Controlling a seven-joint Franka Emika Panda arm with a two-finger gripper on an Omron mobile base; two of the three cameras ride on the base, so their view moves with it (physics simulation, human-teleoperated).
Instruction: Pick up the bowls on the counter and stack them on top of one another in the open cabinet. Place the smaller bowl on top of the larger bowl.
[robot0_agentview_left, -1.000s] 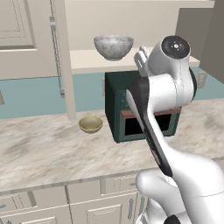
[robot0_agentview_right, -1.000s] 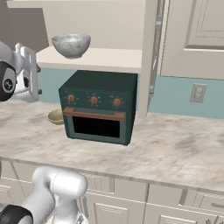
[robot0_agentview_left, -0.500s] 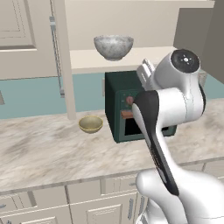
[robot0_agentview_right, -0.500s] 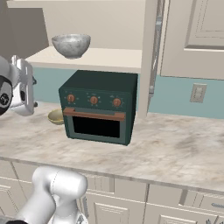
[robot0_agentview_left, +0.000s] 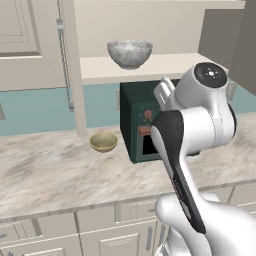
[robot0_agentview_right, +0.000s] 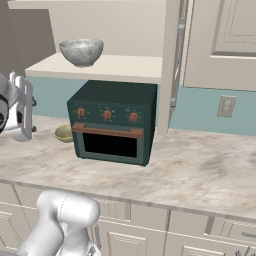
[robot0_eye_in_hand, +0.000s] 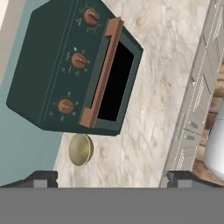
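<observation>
The larger bowl (robot0_agentview_left: 130, 53) (robot0_agentview_right: 81, 51), grey-white and marbled, stands upright on the shelf of the open cabinet (robot0_agentview_left: 172, 63) (robot0_agentview_right: 131, 66). The smaller bowl (robot0_agentview_left: 104, 142) (robot0_agentview_right: 64, 133) (robot0_eye_in_hand: 80, 149), yellowish-tan, rests on the counter (robot0_agentview_left: 50, 170) (robot0_agentview_right: 200, 165) just left of the dark green oven. My gripper (robot0_agentview_left: 164, 90) (robot0_agentview_right: 23, 109) (robot0_eye_in_hand: 111, 181) hangs in the air in front of the oven, below the shelf and above the counter. It is open, and nothing lies between its fingertips (robot0_eye_in_hand: 41, 179). In the hand view the small bowl is just beyond them.
A dark green countertop oven (robot0_agentview_left: 142, 122) (robot0_agentview_right: 112, 125) (robot0_eye_in_hand: 74, 65) with a copper handle stands under the shelf. A cream post (robot0_agentview_left: 75, 75) borders the cabinet's left side, with closed panelled doors (robot0_agentview_right: 225, 40) beyond. Bare counter stretches left of the small bowl and right of the oven.
The hand has sunk and drawn back from the shelf edge, still open. Both bowls stay where they were.
</observation>
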